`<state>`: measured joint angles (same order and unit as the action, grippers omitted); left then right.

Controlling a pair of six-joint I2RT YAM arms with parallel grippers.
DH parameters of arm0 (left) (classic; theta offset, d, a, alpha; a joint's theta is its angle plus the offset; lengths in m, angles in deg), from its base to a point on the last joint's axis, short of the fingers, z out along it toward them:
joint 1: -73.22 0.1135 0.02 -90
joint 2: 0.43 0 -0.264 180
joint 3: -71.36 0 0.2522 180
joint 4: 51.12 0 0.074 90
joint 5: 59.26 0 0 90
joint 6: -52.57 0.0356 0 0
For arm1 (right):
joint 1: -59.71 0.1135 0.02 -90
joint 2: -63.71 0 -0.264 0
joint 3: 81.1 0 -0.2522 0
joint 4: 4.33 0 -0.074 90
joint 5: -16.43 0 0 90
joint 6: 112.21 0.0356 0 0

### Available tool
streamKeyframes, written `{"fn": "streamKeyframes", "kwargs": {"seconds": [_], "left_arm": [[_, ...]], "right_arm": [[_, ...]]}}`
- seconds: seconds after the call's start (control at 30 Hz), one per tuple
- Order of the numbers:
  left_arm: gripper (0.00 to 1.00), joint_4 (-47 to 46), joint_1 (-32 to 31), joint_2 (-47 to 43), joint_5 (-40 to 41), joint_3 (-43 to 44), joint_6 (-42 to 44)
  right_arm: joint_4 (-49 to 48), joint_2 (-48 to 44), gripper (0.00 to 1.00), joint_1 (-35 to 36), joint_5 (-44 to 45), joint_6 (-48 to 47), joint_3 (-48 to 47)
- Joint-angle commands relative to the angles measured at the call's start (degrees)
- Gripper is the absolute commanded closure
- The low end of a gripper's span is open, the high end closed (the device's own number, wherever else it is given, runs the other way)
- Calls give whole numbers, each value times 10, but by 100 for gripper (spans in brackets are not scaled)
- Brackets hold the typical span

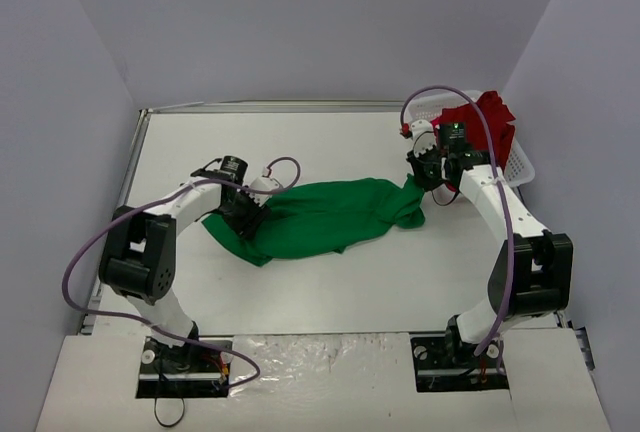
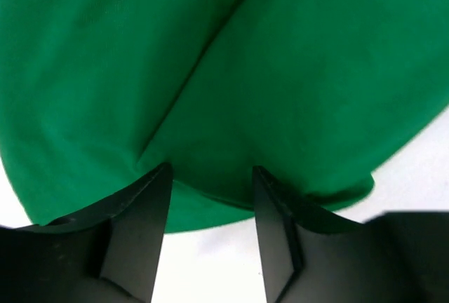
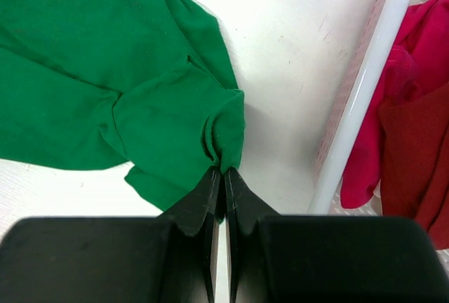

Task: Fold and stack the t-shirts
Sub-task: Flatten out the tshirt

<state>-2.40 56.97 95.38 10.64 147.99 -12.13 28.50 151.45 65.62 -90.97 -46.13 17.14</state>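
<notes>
The green t-shirt point(image 1: 330, 217) lies stretched in a crumpled band across the middle of the table. Its left end fills the left wrist view point(image 2: 210, 71). My left gripper point(image 1: 248, 220) is at that left end, jaws open point(image 2: 210, 170), the hem just past the tips and nothing pinched. My right gripper point(image 1: 425, 184) is at the shirt's right end, shut point(image 3: 224, 170) on a bunched fold of green cloth point(image 3: 175, 113). The red t-shirt point(image 1: 487, 122) hangs crumpled in the white basket, also seen in the right wrist view point(image 3: 414, 106).
The white lattice basket point(image 1: 520, 162) stands at the back right, its rim point(image 3: 365, 92) close beside my right gripper. Grey walls enclose the white table point(image 1: 330, 142) on three sides. Purple cables loop off both arms.
</notes>
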Motion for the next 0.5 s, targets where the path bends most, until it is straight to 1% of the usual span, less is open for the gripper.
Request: {"fn": "streamKeyframes", "kwargs": {"seconds": [0.0, 0.13, 0.17, 0.23, 0.47], "left_arm": [[54, -19, 6, 10, -13, 35, -4], [55, -27, 7, 30, -1, 46, 0], [57, -31, 7, 32, 4, 48, 2], [58, -37, 10, 33, 8, 48, 1], [59, -51, 15, 39, 7, 48, -2]], "right_arm": [[-1, 7, 100, -4, -3, -7, 1], [-2, 14, 100, -5, -3, -8, 2], [-1, 16, 100, -5, -3, -9, 2], [-1, 19, 100, -4, -3, -10, 3], [0, 30, 100, -5, 0, -12, 2]]}}
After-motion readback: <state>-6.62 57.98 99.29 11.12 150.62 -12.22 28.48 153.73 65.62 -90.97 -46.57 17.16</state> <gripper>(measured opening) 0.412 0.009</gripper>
